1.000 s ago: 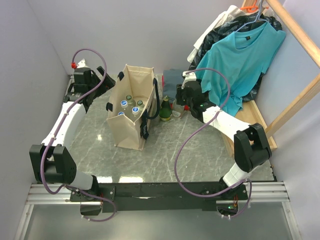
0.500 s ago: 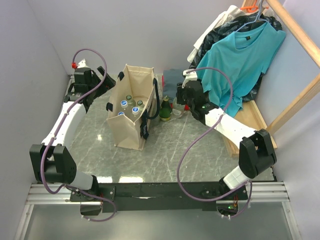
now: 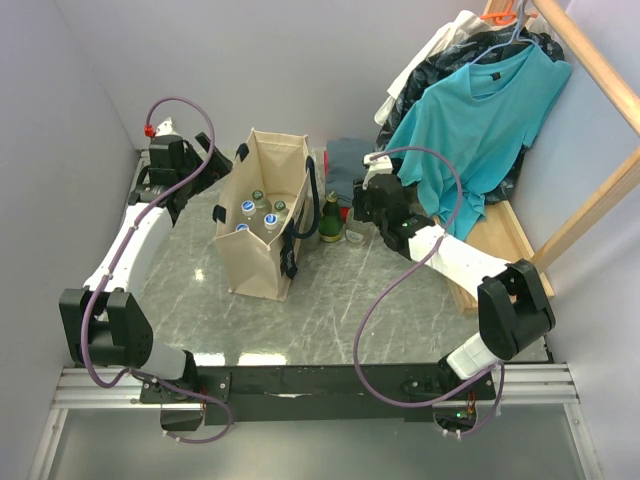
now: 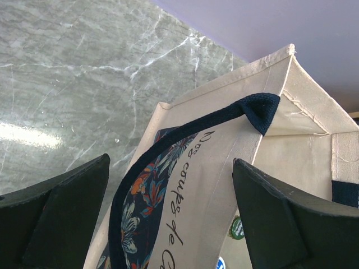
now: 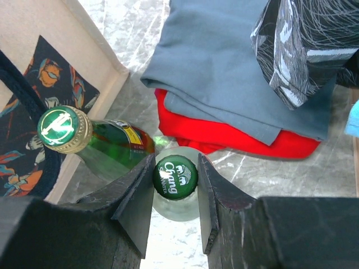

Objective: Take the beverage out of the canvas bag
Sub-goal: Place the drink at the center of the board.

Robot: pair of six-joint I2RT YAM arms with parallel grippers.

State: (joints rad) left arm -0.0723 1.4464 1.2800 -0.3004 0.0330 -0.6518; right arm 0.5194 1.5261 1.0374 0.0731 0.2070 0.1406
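Overhead view looks down; close wrist views share canvas bag (image 3: 255,265).

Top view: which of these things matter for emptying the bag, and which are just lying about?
Job: canvas bag; bottles inside it; green-capped bottle gripped by the right jaws; green glass bottle beside it.
Lying about: folded grey and red clothes; teal T-shirt; wooden rack.
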